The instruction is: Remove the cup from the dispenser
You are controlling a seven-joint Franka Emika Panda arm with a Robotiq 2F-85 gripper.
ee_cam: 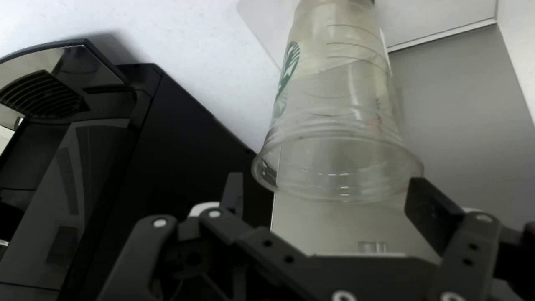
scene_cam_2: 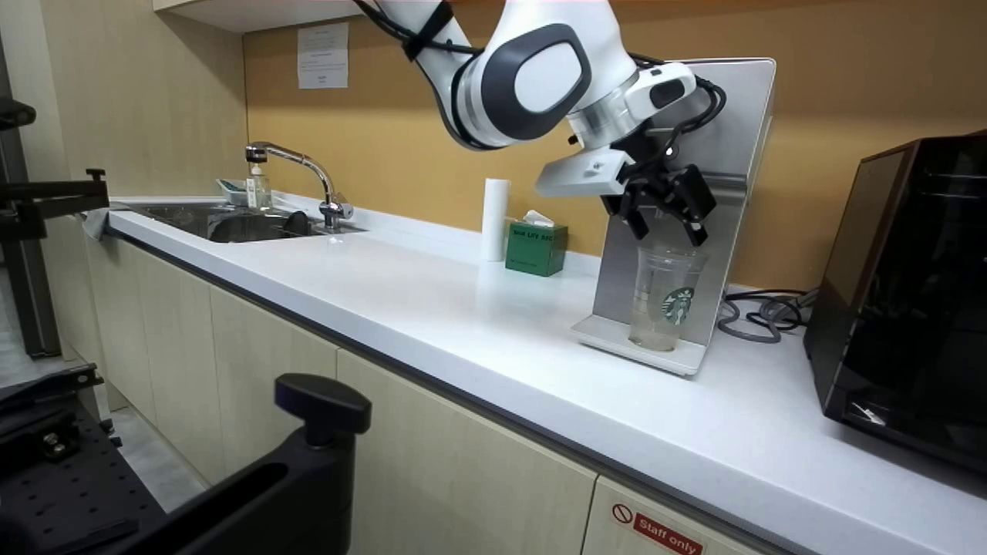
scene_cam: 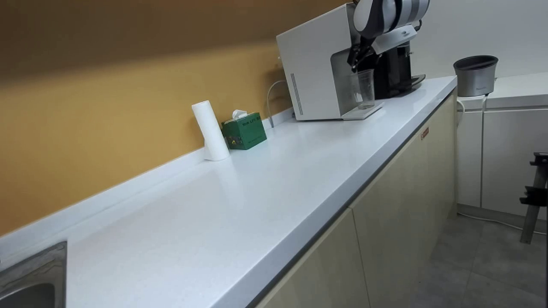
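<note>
Can read "Staff only" beside a prohibition sign [scene_cam_2: 622, 513] on a cabinet door [scene_cam_2: 632, 544], "LIFE" on the tissue box [scene_cam_2: 537, 250], and a Starbucks logo [scene_cam_2: 677, 306] on the cup [scene_cam_2: 652, 297].

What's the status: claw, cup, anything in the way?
Claw open, near the rim of the cup. Cup upright on dispenser tray, ungripped. No visible obstruction between them; black machine off to one side.

White counter [scene_cam: 214, 214] carries dispenser [scene_cam: 314, 70], black machine [scene_cam_2: 914, 301], paper roll [scene_cam: 211, 130], green tissue box [scene_cam: 247, 132].
</note>
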